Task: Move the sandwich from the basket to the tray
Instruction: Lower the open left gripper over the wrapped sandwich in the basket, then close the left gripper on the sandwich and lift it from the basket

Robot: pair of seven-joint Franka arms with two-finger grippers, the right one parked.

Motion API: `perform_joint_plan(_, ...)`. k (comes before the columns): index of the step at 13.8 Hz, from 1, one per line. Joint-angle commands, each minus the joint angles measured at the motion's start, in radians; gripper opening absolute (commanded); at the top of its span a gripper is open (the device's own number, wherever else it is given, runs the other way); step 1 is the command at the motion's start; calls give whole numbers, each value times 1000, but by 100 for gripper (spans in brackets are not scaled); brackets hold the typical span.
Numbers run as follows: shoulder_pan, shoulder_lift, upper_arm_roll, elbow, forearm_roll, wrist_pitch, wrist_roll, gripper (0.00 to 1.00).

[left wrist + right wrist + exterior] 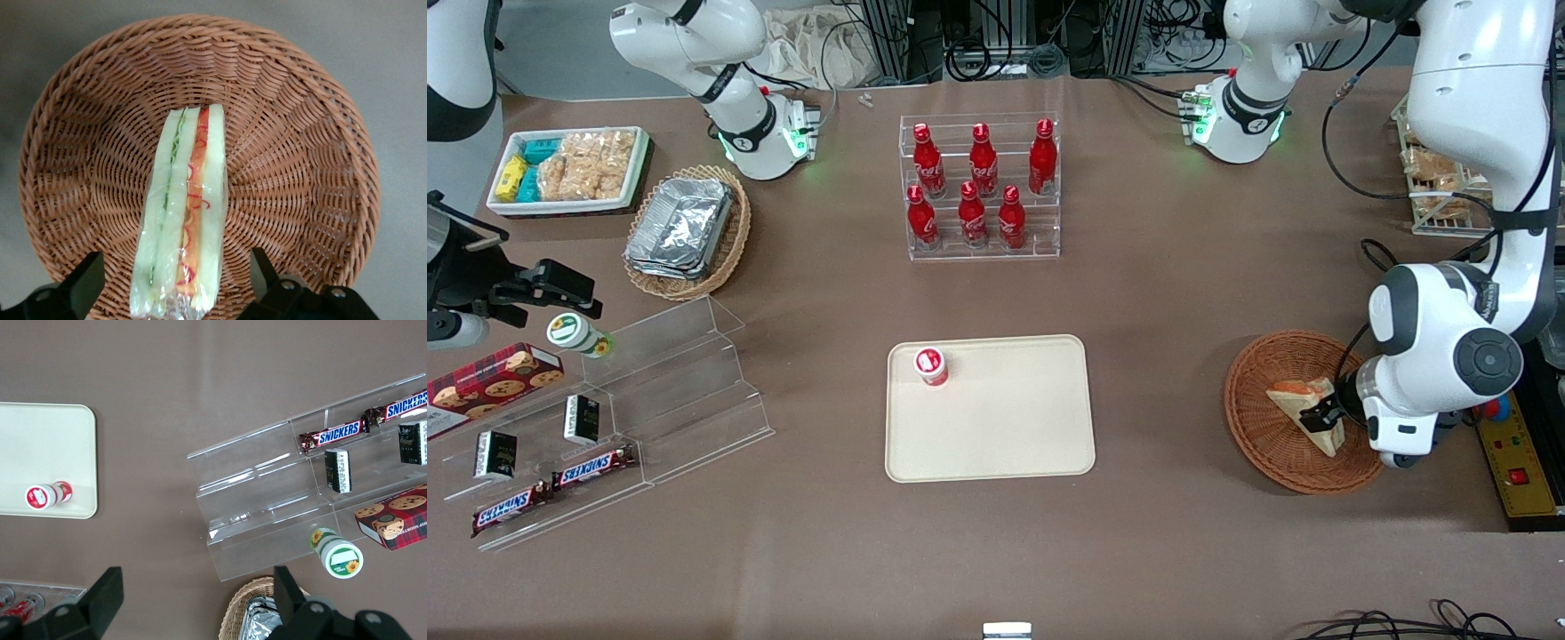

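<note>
The sandwich (1294, 394), a wrapped pale wedge with red-orange and green filling, lies in the reddish-brown wicker basket (1258, 436) toward the working arm's end of the table. My left gripper (1323, 416) is over the basket, open, with one finger on each side of the sandwich and a gap at both. In the left wrist view the sandwich (183, 213) runs between the two black fingers (263, 270) over the basket weave (300, 167). The cream-beige tray (1005, 427) lies mid-table, nearer the front camera than the bottle rack.
A small red-capped bottle (930, 365) stands on the tray's corner. A clear rack of red bottles (983, 191) stands farther back. A clear stepped shelf (658, 391), a tan basket of foil containers (689, 231) and a white snack tray (569, 169) lie toward the parked arm's end.
</note>
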Motion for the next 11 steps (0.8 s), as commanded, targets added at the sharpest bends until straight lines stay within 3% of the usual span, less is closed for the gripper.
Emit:
perform_joint_plan(1,1,34,-1,5,-11,19,-18,97)
perform_joint_plan(5,2,40,-1,5,-11,20,-24,79)
perform_joint_plan(7,1,42,-1,5,-8,20,-61,62)
perform_joint_plan(9,1,46,-1,8,-6,20,-64,38)
perform_joint_plan(11,4,48,-1,8,-6,20,-65,27)
